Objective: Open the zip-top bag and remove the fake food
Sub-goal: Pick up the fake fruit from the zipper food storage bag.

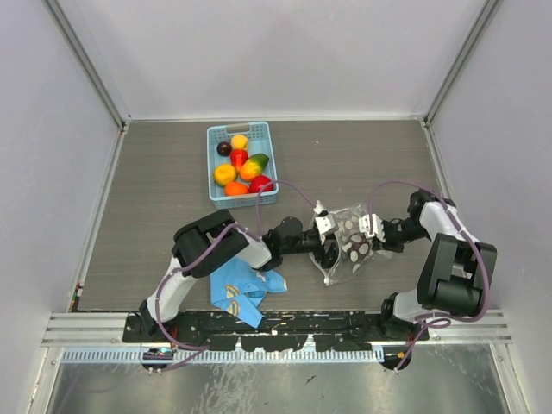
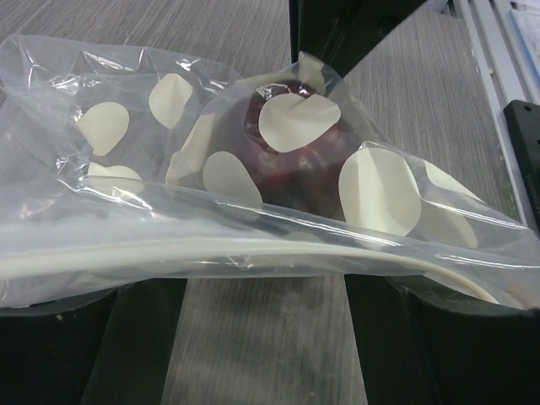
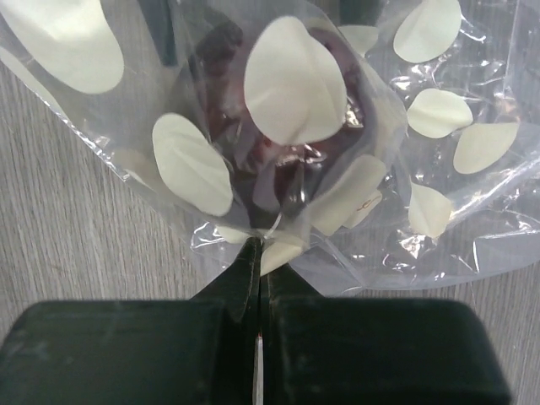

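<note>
The zip-top bag (image 1: 349,243), clear with white dots, lies on the table between my two grippers. One dark purple-red fake food (image 2: 291,169) is inside it; it also shows in the right wrist view (image 3: 278,160). My right gripper (image 3: 257,246) is shut on a pinch of the bag's edge and sits at the bag's right side (image 1: 373,231). My left gripper (image 1: 326,250) is open at the bag's left side. The bag's white zip strip (image 2: 211,253) lies across its spread fingers (image 2: 51,354). Several other fake foods (image 1: 240,166) lie in the basket.
A light blue slotted basket (image 1: 212,164) stands at the back, left of centre. A blue cartoon-print cloth (image 1: 241,291) lies near the front edge under the left arm. Grey walls close in the table on three sides.
</note>
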### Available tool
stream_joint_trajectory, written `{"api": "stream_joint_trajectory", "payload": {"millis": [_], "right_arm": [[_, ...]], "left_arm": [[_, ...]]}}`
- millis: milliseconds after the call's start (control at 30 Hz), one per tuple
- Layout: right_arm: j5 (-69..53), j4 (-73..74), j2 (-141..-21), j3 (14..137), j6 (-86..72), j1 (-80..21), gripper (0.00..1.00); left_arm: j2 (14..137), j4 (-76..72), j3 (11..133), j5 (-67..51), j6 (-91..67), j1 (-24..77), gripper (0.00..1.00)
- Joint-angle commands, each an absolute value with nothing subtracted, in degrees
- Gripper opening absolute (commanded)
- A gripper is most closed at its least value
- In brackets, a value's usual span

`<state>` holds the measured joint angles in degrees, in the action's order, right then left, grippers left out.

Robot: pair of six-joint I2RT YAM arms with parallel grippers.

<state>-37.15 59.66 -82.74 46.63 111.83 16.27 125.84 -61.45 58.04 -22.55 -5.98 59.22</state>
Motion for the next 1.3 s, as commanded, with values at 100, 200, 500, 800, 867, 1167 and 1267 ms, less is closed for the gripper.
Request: {"api": "stream_joint_trajectory", "payload": {"millis": [100,200,500,800,867,1167,1267], "right_arm": [[-38.5,57.5,-77.8,43.6,107.3,13.1,0.01],[-38.8,57.4,-76.6,42.9,106.2,12.0,0.01],[-42.3,59.2,-73.6,42.8,104.4,9.2,0.01],[-43.3,55.5,-72.7,41.2,100.0,7.6,0.01],[-43.0,55.0,-72.5,41.5,98.8,7.6,0.01],[-41.0,53.0,-69.8,40.5,94.7,11.4,0.01],[-41.6,52.9,-69.7,40.3,94.6,15.4,0.01]], "left_arm": [[126.1,-62.5,61.8,-22.3,-8.1,60.5,0.78],[126.3,-62.1,62.4,-21.5,-8.9,60.6,0.82],[126.9,-60.0,64.5,-20.2,-9.9,60.6,0.88],[128.3,-59.0,66.2,-20.7,-11.2,60.8,0.88],[128.6,-58.8,66.2,-20.4,-11.1,60.7,0.78],[126.8,-59.0,64.9,-20.4,-12.4,60.0,0.28],[125.3,-60.9,63.0,-20.3,-13.5,59.2,0.21]]}}
